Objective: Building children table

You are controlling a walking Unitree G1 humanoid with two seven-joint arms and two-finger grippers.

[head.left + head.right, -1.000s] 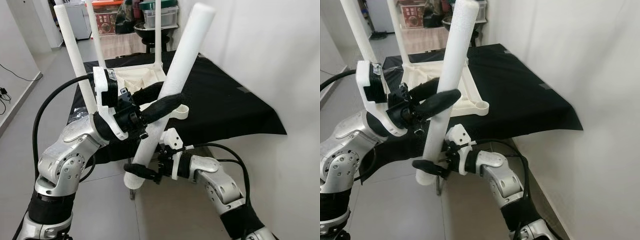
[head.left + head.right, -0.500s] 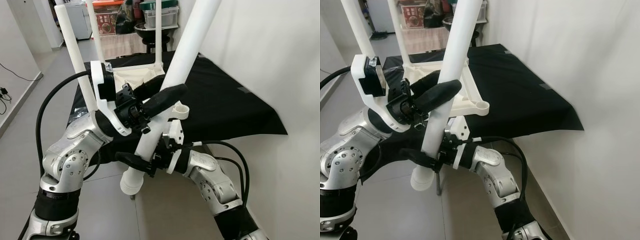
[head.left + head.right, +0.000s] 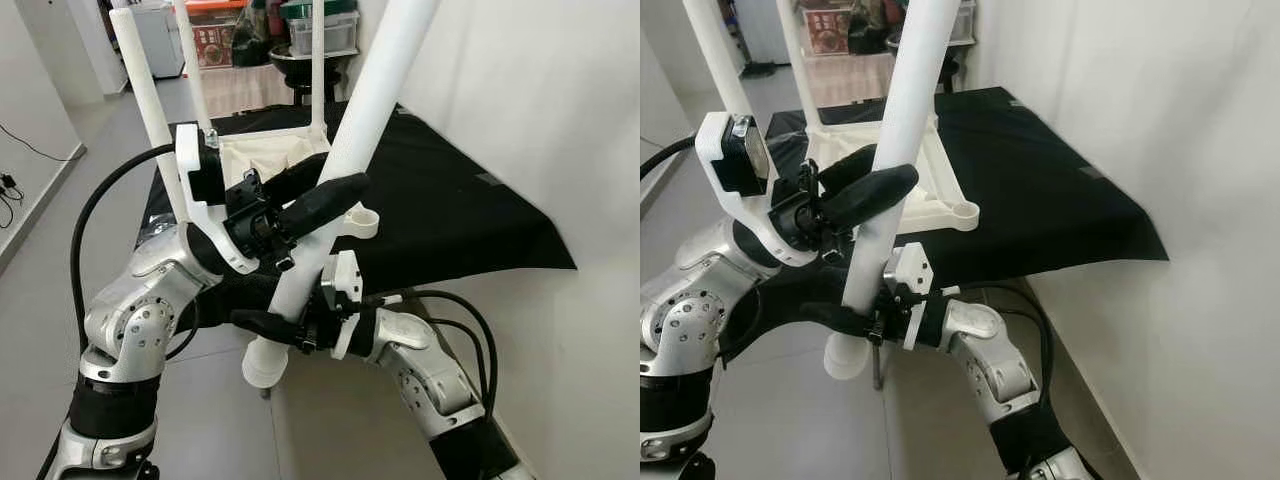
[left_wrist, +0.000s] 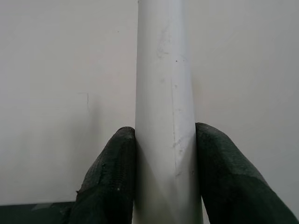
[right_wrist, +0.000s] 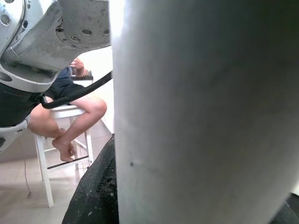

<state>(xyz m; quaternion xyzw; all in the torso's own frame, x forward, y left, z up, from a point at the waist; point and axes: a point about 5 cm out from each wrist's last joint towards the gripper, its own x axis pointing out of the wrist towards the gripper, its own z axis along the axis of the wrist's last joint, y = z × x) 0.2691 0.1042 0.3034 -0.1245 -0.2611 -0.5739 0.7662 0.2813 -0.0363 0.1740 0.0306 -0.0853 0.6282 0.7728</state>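
Observation:
A long white table leg (image 3: 362, 110) slants up in front of me, its lower end (image 3: 262, 365) hanging over the floor. My left gripper (image 3: 320, 192) is shut on its middle, and both black fingers (image 4: 112, 177) press the tube's sides. My right gripper (image 3: 272, 324) is shut on the leg lower down, near its bottom end. Behind them, the upturned white children's table frame (image 3: 262, 160) lies on the black cloth (image 3: 450, 210), with three legs (image 3: 145, 95) standing up from it and one open corner socket (image 3: 363, 222) facing me.
A white wall (image 3: 540, 120) runs close along the right side. Grey tile floor (image 3: 210, 420) lies below the black-draped surface's edge. Shelves with boxes (image 3: 215, 35) stand at the far end. In the right wrist view a person (image 5: 70, 112) sits on a white stool.
Over the last second both grippers lifted the leg, so its top went out of view. The right gripper also slid further left under it.

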